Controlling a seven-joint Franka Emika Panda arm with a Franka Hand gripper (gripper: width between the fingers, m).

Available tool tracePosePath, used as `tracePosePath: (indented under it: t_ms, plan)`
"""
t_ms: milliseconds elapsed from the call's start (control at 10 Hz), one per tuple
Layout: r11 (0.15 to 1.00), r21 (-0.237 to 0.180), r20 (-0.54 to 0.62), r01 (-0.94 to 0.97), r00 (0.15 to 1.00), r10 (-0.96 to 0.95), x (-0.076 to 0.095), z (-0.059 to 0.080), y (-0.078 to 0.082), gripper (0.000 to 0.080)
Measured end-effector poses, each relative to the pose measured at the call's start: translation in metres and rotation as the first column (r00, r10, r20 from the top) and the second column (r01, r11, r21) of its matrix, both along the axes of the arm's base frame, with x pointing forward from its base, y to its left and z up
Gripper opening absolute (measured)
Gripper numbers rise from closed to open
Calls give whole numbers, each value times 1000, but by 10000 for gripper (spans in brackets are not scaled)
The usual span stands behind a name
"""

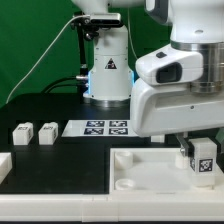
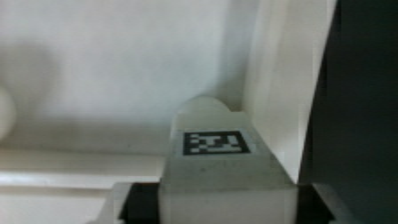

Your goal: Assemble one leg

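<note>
Wrist view, end effector (image 2: 217, 203) gripping leg (image 2: 214, 150), beside panel (image 2: 107, 80) edge

Warning triangle (image 1: 110, 69) on arm base (image 1: 107, 88)

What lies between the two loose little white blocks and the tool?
The marker board lies there, then the white panel's edge, seen in the exterior view.

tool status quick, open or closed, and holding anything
Tool: closed on a leg, holding it set in the white panel's corner.
</note>
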State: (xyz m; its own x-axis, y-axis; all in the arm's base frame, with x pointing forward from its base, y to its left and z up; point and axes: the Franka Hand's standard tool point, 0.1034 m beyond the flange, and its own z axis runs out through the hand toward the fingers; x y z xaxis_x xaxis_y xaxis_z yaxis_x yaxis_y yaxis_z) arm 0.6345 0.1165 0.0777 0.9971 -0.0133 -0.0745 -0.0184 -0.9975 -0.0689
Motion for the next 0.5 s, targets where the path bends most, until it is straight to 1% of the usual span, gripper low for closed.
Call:
tracePosePath:
  t_ms: [200, 400, 500]
  plan:
    - [970, -17, -10, 244, 970, -244, 1, -1, 1, 292]
    - [869, -35, -25, 494, 869, -495, 1, -1, 2, 294]
    - [788, -49, -30, 614, 788, -615, 1, -1, 2, 294]
